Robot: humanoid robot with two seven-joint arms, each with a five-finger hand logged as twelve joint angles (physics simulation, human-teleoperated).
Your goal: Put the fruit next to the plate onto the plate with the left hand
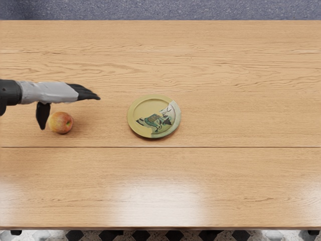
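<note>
Just beside the apple [60, 122], the left hand [55, 94] hangs spread and empty, arm [7, 93] cropped.

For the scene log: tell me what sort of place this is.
Likely a simulated tabletop workspace: a wide wooden table carrying a plate and an apple, with the robot's left hand open by the apple.

Wooden table [210, 55]: apple [60, 122], plate [138, 107] (apart)

light: bright, even | glare: near edge of table [165, 198] | shadows: soft | focus: sharp
</note>
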